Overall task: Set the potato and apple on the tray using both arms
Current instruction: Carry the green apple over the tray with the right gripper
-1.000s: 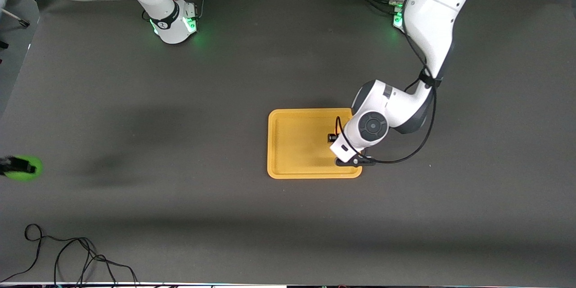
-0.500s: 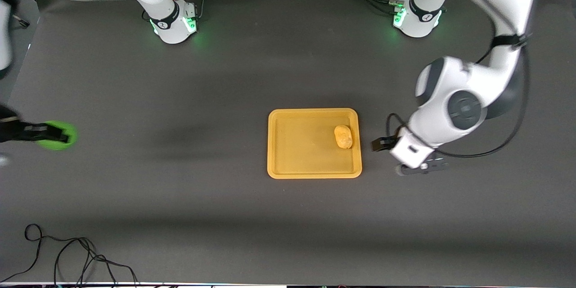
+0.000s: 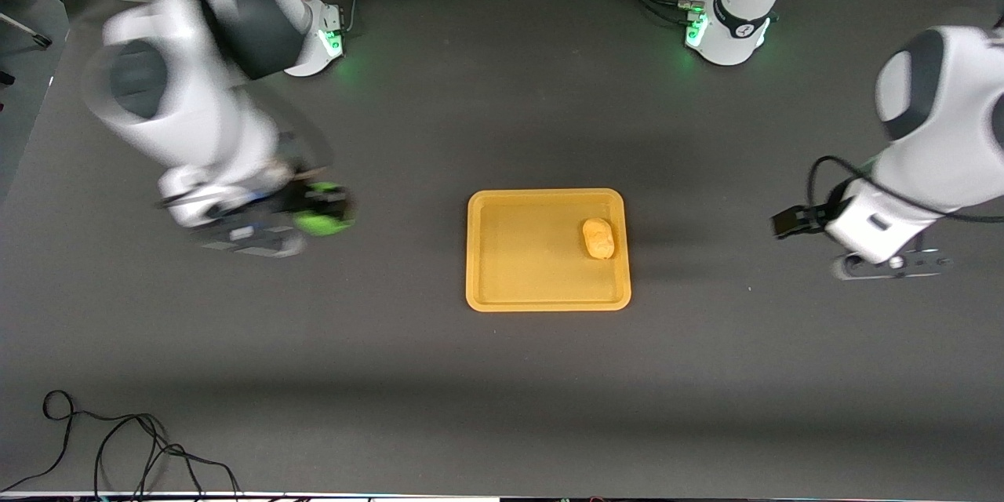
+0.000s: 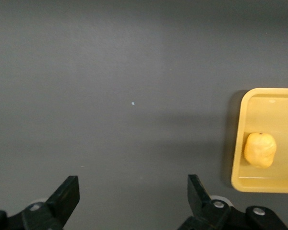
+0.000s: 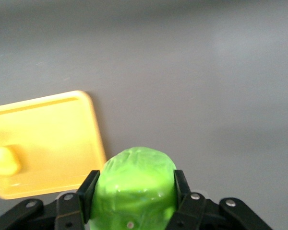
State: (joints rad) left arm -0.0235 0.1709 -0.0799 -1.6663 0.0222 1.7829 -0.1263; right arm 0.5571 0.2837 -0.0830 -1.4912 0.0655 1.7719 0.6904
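Bumpy potato (image 3: 599, 238) on rimmed tray (image 3: 502, 251), glossy apple (image 5: 134, 182) clamped

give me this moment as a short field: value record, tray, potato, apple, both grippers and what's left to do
tray: on the table between the two arms' ends
potato: lying in the tray, at the side toward the left arm's end
apple: gripped in the right gripper, off the tray
right gripper: shut on the apple, in the air over bare table toward the right arm's end
left gripper: open, holding nothing, over bare table toward the left arm's end, clear of the tray
left to do: apple not yet on the tray
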